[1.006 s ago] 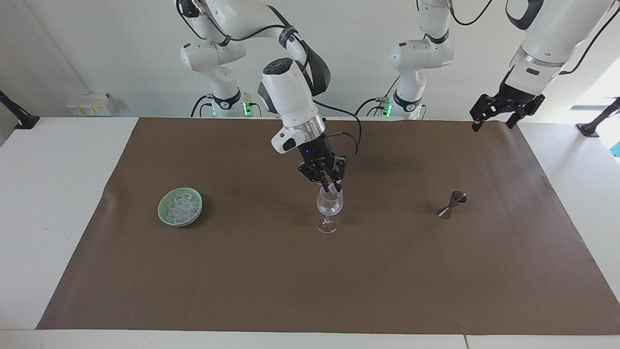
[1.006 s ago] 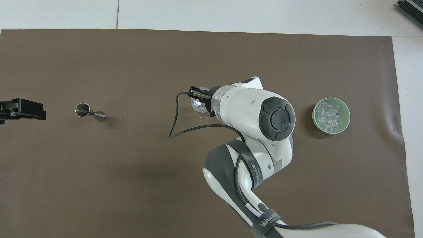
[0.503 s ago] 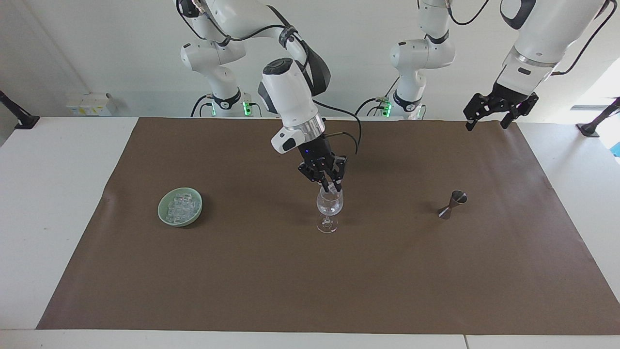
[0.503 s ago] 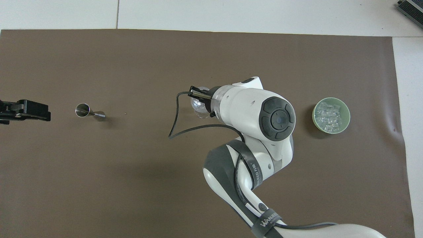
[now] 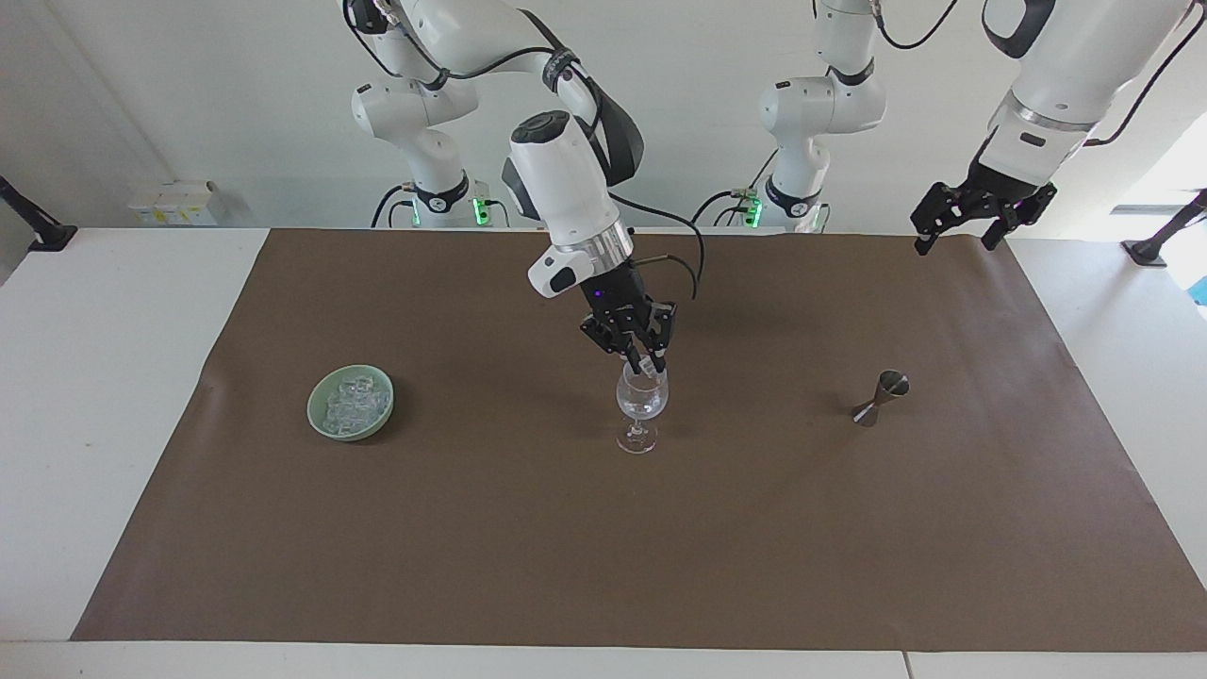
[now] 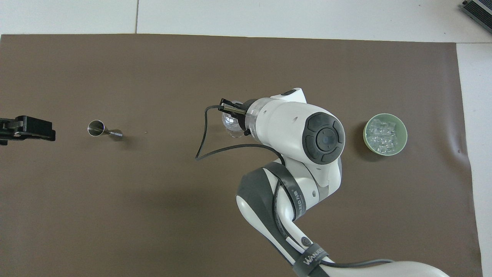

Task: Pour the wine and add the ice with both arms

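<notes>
My right gripper (image 5: pixel 645 360) hangs at the wine glass (image 5: pixel 641 404) rim, clamped on one ice cube: the adding-ice step. Next: release it into the glass. My left gripper (image 5: pixel 952 232) waits, fingers apart. The remaining ice (image 5: pixel 354 401) sits in the green bowl (image 5: pixel 320 426).

Obstacles sit mid-table
Bowl (image 5: pixel 351 404), wine glass (image 5: pixel 641 407) and jigger (image 5: pixel 879 397) stand in a row; the mat (image 5: pixel 603 556) toward the edge farthest from the robots lies open.
</notes>
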`<state>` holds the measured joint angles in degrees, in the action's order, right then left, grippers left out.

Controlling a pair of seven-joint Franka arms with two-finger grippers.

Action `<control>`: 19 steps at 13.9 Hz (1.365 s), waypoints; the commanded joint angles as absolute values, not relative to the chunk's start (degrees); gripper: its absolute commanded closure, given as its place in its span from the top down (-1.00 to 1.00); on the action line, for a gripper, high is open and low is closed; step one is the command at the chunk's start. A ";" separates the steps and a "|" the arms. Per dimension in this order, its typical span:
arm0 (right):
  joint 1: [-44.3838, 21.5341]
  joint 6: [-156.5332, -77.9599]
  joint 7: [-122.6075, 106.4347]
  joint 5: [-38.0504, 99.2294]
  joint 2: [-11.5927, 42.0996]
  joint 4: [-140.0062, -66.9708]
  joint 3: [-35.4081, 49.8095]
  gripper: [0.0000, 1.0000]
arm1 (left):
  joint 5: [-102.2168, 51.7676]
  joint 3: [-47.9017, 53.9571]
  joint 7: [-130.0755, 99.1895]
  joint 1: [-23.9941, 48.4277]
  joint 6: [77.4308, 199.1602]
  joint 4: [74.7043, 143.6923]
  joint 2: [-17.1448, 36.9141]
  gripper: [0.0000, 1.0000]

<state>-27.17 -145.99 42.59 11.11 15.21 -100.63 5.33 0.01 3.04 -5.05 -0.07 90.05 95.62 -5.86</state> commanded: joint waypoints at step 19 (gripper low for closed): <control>-24.35 -142.49 41.49 11.17 11.26 -100.37 4.40 0.26 | -2.81 3.08 -4.57 0.26 89.56 98.00 -7.91 1.00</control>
